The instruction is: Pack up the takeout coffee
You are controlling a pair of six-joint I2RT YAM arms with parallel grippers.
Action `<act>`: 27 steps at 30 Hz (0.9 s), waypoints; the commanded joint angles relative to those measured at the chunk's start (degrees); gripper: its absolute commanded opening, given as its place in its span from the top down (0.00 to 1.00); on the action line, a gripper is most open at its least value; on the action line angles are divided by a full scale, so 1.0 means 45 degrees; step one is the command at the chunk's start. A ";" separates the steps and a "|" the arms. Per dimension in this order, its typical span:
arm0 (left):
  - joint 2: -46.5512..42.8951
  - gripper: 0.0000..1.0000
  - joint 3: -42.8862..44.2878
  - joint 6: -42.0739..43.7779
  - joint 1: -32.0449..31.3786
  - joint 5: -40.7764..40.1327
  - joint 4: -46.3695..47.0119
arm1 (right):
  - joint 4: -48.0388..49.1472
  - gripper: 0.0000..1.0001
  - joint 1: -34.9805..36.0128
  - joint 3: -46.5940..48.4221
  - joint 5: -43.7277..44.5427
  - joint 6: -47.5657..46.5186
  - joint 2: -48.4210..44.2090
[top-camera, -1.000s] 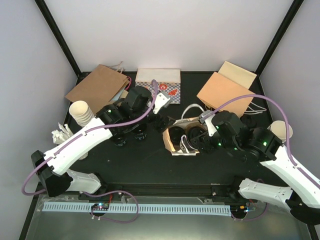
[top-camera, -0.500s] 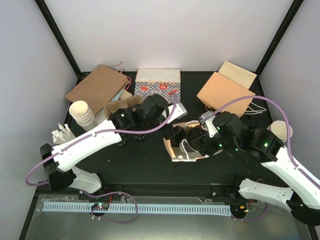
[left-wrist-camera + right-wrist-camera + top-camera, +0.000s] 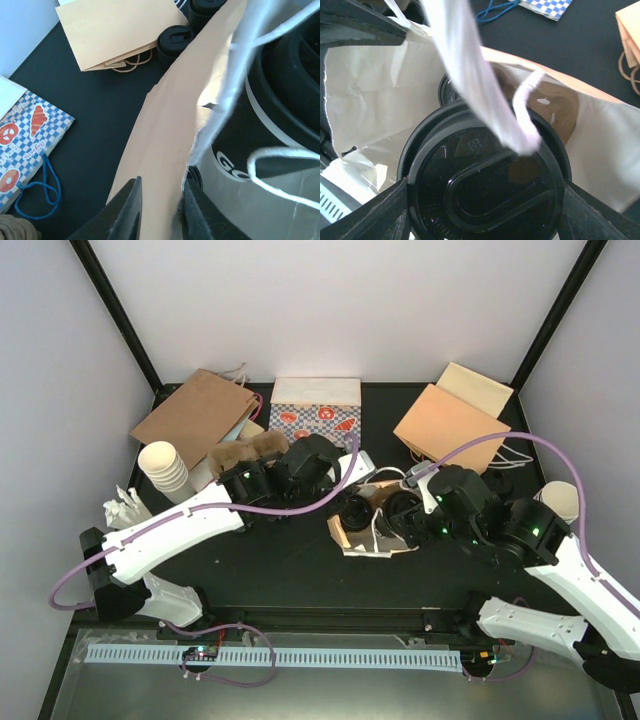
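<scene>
A tan paper bag [image 3: 362,538] with a white lining and white string handles lies open mid-table. My right gripper [image 3: 485,202] is shut on a takeout coffee [image 3: 485,185] with a black lid, held inside the bag's mouth. A second black lid [image 3: 446,88] lies deeper in the bag. My left gripper [image 3: 161,207] stands astride the bag's upper wall [image 3: 165,125], its jaws narrow but still apart, the paper edge against the right finger [image 3: 194,210]. Two more lidded cups [image 3: 175,40] stand on the table beyond the bag. From above, the left gripper [image 3: 360,476] is at the bag's far rim.
Flat brown bags lie at the back left [image 3: 195,415] and back right [image 3: 450,425]. A checkered box [image 3: 315,420] sits between them. Cream cup stacks stand at the left [image 3: 165,468] and right [image 3: 562,500]. Pulp carriers [image 3: 250,452] and crumpled napkins [image 3: 122,508] are on the left.
My left arm has edged slightly right to the bag's rim, and its jaws have narrowed. The right gripper has stayed in the bag with its cup.
</scene>
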 commanded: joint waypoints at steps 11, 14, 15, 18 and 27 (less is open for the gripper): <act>-0.0683 0.99 0.0071 0.0573 -0.0496 -0.1986 -0.0178 | 0.0871 0.33 -0.0082 -0.0745 0.0473 0.0293 -0.0728; -0.0821 0.98 0.0037 0.0859 -0.0496 -0.2710 -0.0307 | 0.1399 0.35 -0.0072 -0.1127 -0.0112 0.0085 -0.0693; -0.0876 0.98 -0.0008 0.0942 -0.0496 -0.2942 -0.0309 | 0.1698 0.35 -0.0064 -0.1254 -0.0380 0.0032 -0.0707; -0.1061 0.99 -0.0235 0.1218 -0.0497 -0.3453 -0.0285 | 0.2363 0.35 -0.0001 -0.1582 -0.1108 -0.0145 -0.0760; -0.1852 0.98 -0.1567 0.1451 -0.0496 -0.4284 0.0212 | 0.3305 0.36 0.1563 -0.2228 -0.2046 -0.0299 -0.1079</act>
